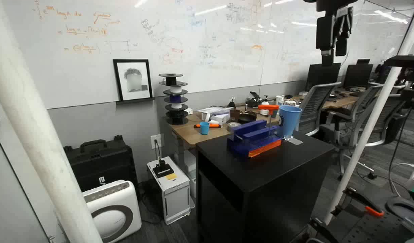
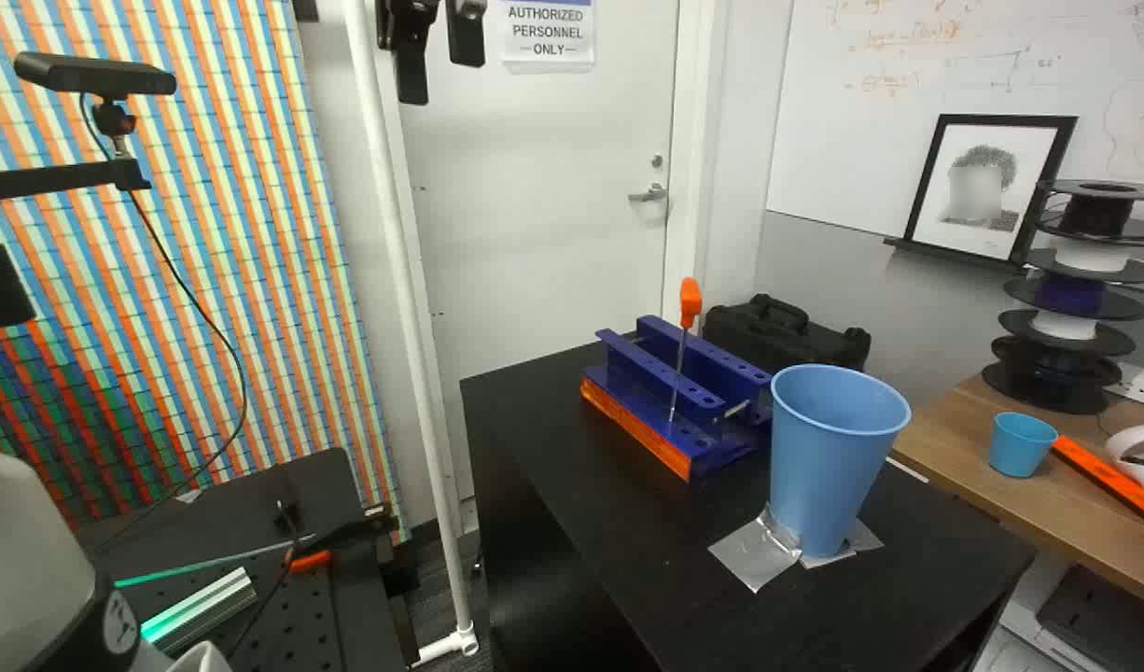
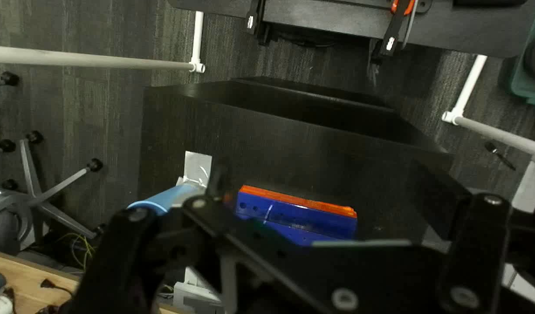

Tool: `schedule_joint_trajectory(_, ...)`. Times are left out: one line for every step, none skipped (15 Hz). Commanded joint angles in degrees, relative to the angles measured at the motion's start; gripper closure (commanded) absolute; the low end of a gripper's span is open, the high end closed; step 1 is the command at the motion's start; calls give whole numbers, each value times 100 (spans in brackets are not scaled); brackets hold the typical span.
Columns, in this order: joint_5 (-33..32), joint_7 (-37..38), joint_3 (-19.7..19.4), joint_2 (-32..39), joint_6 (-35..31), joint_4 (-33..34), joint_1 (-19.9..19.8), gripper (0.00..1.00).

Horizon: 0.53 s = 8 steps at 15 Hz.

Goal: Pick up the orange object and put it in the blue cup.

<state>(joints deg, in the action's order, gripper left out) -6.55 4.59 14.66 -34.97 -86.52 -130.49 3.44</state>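
The orange object, an orange T-handle on a thin metal shaft (image 1: 268, 107) (image 2: 690, 301), stands upright in the dark blue rack (image 1: 239, 140) (image 2: 619, 355). The light-blue cup (image 1: 289, 120) (image 2: 829, 476) stands upright beside the rack, its base taped down. My gripper (image 1: 334, 55) (image 2: 439, 79) is open and empty, high above the black cabinet. In the wrist view the gripper (image 3: 322, 187) partly covers the rack (image 3: 293, 218) and the cup (image 3: 165, 197). The orange handle is not clearly seen there; a thin bright line over the rack may be its shaft.
The black cabinet top (image 1: 224, 172) (image 2: 572, 523) carries rack and cup. An orange strip (image 1: 265, 148) (image 2: 637, 429) runs along the rack's side. A wooden desk (image 1: 190, 133) behind holds a small blue cup (image 1: 204, 128) and stacked spools (image 1: 175, 99). White posts (image 1: 365, 135) stand nearby.
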Motion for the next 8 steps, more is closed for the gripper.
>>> schedule_joint_trajectory(-71, 89, -139, 38, 19, 35, 192, 0)
schedule_joint_trajectory(-71, 89, -138, 35, 19, 61, 192, 0)
schedule_joint_trajectory(-71, 89, -137, 24, 19, 76, 191, 0)
schedule_joint_trajectory(-71, 89, -136, 12, 19, 81, 191, 0)
schedule_joint_trajectory(-71, 89, -136, 9, 19, 81, 191, 0)
schedule_joint_trajectory(-71, 89, -136, 8, 19, 81, 191, 0)
schedule_joint_trajectory(-71, 89, -136, 9, 19, 81, 191, 0)
schedule_joint_trajectory(-71, 89, -136, 9, 19, 81, 191, 0)
